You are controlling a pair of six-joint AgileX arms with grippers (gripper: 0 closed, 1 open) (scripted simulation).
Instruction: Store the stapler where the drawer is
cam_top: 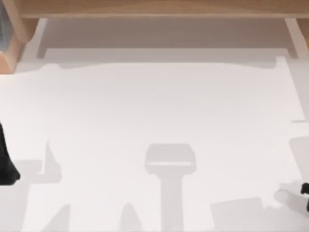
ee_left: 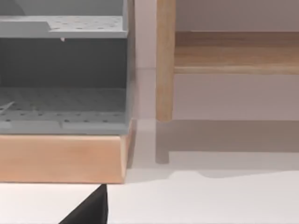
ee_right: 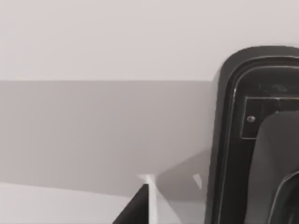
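White table (cam_top: 154,106) below; one wooden cabinet (cam_top: 10,46) sat at its far left corner, and that was the marker for everything; one wooden rail (cam_top: 154,8) ran off from the cabinet along the far edge. The left arm (cam_top: 6,159) waited nearer than the cabinet, on the same side; the right arm (cam_top: 305,193) sat across the table from the cabinet, at the near right edge.

The left wrist view faced the cabinet (ee_left: 60,158): two grey perforated trays (ee_left: 60,107) stacked one over the other inside it, one wooden post (ee_left: 164,60) just beside it; the left gripper (ee_left: 93,210) was a dark tip low in front, and how wide it stood, cannot tell.

By the right gripper (ee_right: 135,207), one black moulded body (ee_right: 252,140) with one small screw (ee_right: 251,119), close up; stapler or not, cannot tell; its opening and load, cannot tell either.
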